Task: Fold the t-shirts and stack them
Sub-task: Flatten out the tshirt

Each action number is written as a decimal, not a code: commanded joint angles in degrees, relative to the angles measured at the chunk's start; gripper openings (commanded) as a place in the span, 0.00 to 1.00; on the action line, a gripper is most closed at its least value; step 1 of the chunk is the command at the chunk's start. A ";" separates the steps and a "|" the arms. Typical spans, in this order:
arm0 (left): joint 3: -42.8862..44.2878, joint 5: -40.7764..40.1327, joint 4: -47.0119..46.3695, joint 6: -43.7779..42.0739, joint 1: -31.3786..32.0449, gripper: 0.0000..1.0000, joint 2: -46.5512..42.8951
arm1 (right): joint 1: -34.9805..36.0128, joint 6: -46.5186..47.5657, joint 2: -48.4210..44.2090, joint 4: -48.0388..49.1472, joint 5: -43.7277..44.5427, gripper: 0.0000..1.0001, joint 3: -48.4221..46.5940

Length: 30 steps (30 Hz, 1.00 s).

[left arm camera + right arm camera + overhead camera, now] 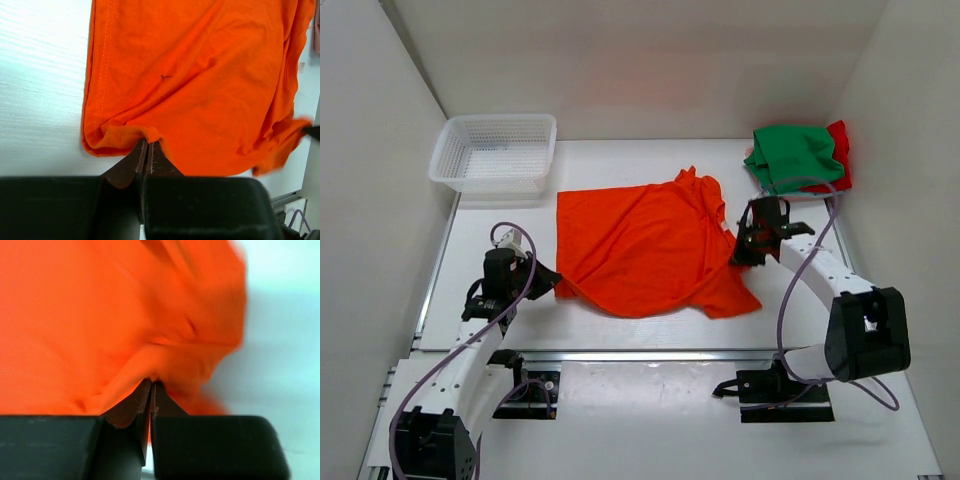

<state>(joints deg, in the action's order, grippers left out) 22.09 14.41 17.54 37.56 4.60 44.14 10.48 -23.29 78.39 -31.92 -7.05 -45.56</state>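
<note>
The orange t-shirt [645, 245] lies spread and rumpled in the middle of the table. My left gripper [548, 283] is shut on its near left hem corner [131, 136], which is bunched at the fingertips. My right gripper [740, 252] is shut on the shirt's right edge [165, 365]; that view is blurred. The green t-shirt [792, 152] lies crumpled on top of the red t-shirt [840, 150] at the back right corner.
A white mesh basket [495, 152] stands at the back left. White walls close the table on the left, back and right. A metal rail [650, 353] runs along the near edge in front of the arm bases.
</note>
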 commanded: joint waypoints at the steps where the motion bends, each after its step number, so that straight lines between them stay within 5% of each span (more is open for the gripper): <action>1: 1.03 0.35 -0.31 -0.56 -0.47 0.00 -0.54 | -1.24 2.54 -1.84 1.61 1.96 0.00 -10.93; 15: 3.75 -1.58 1.97 -0.74 -0.91 0.00 -1.95 | -0.29 -0.96 -25.74 -8.77 -8.33 0.01 -11.83; 18: 4.10 -1.58 2.14 -0.74 -1.08 0.00 -1.95 | -2.82 1.39 -23.64 -9.13 -9.30 0.44 -11.75; 21: 4.11 -1.75 2.50 -1.17 -0.65 0.00 -1.69 | -7.39 2.90 -22.06 -6.06 -10.70 0.64 -8.24; 30: 4.63 -1.76 0.40 -1.26 0.15 0.00 0.33 | -11.45 6.85 -5.30 4.22 -7.19 0.70 -3.74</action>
<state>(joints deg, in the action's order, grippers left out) 24.51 12.80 19.35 36.88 4.36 44.18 -1.30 -19.11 68.01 -34.17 -15.51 -48.82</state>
